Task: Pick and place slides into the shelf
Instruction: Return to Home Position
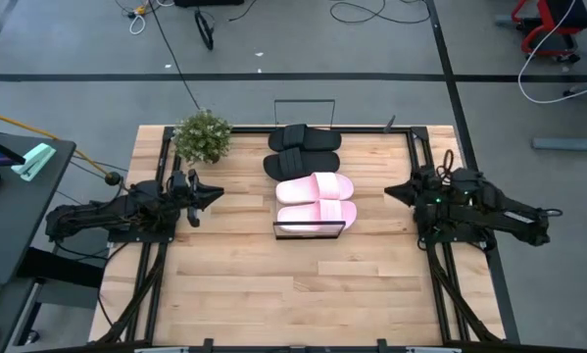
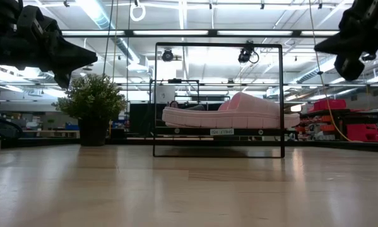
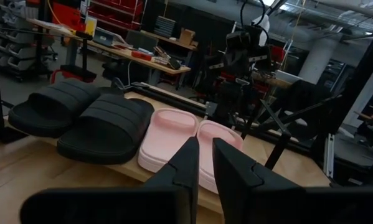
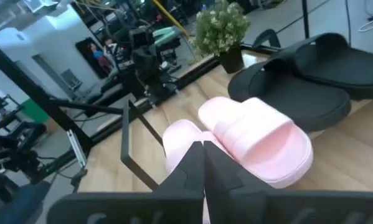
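Two black slides (image 1: 303, 137) (image 1: 301, 163) and two pale pink slides (image 1: 316, 186) (image 1: 316, 212) lie side by side, soles down, on the shelf's plank top (image 2: 219, 132) inside its thin black wire frame (image 1: 310, 233) at the table's middle. My left gripper (image 1: 218, 193) hangs above the table left of the shelf, pointing at it, empty, its fingers (image 3: 192, 163) a narrow gap apart. My right gripper (image 1: 389, 193) hangs right of the shelf, pointing at it, shut and empty (image 4: 203, 155). The low view shows the nearest pink slide (image 2: 239, 110).
A small potted plant (image 1: 203, 135) stands at the table's far left, beside the black slides. Black rails (image 1: 161, 255) (image 1: 440, 265) run along the table's left and right sides. Bare wood (image 1: 303, 294) lies between the shelf and the near edge.
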`<state>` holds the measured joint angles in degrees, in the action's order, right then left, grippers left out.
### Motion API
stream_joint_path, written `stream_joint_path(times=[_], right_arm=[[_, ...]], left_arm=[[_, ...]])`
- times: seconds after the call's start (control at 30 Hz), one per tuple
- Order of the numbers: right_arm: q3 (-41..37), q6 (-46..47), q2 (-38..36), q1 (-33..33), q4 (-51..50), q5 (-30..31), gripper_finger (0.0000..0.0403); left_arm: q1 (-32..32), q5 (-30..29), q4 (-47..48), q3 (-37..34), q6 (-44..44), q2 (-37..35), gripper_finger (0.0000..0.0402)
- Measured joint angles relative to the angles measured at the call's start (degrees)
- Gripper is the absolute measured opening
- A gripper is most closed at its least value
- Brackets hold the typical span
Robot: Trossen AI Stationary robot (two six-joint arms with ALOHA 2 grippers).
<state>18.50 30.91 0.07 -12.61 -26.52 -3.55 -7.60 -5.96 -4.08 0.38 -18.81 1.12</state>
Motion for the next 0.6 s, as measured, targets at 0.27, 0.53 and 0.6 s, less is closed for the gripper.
stream_joint_path(times=[0.27,0.53,0.6], right_arm=[[-7.84,-1.24,-0.01,0.04,12.44,-1.33,0.0],[-15.63,0.25,-0.04,0.05,29.04,-3.27,0.0],[-16.29,0.37,-0.04,0.04,29.07,-4.24,0.0]], left_arm=[[0.0,0.0,-0.15,0.0,0.0,-0.01,0.0058],[0.0,0.0,-0.17,0.0,0.0,0.0,0.0056],[0.0,0.01,-0.17,0.0,-0.02,-0.02,0.0052]])
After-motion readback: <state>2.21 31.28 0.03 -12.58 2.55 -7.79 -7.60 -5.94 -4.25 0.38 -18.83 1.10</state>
